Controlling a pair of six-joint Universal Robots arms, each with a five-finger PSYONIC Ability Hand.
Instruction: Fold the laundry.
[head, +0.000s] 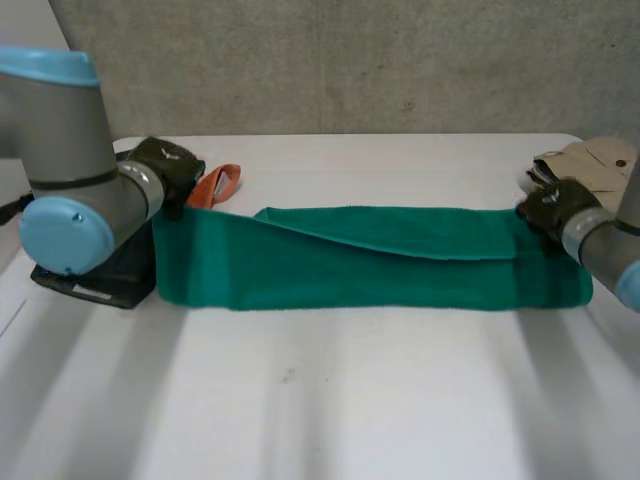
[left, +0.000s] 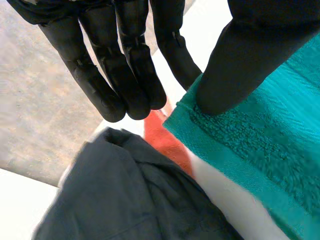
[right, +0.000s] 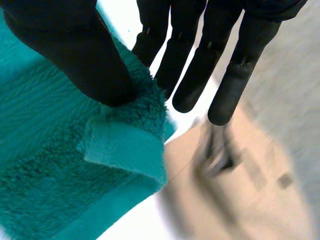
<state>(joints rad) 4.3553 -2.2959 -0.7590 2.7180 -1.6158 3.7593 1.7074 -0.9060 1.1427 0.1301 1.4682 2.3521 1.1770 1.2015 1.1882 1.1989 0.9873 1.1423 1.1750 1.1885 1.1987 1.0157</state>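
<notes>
A green towel (head: 380, 260), folded lengthwise into a long band, lies across the white table (head: 320, 400). My left hand (head: 165, 165) is at its far left corner. There my thumb (left: 240, 65) lies on the towel (left: 260, 150) and pinches its edge against the nearest finger, while the other fingers (left: 125, 75) reach straight past the cloth. My right hand (head: 555, 205) is at the far right corner. Its thumb (right: 75, 50) presses the fluffy towel edge (right: 130, 150) against a straight finger, and the corner is turned up below the thumb.
An orange cloth (head: 218, 185) (left: 165, 137) lies just beyond the towel's left end, with a dark grey garment (left: 130, 195) (head: 100, 275) beside it. A beige garment (head: 590, 160) (right: 240, 190) is bunched at the far right corner. A grey wall (head: 350, 60) stands behind.
</notes>
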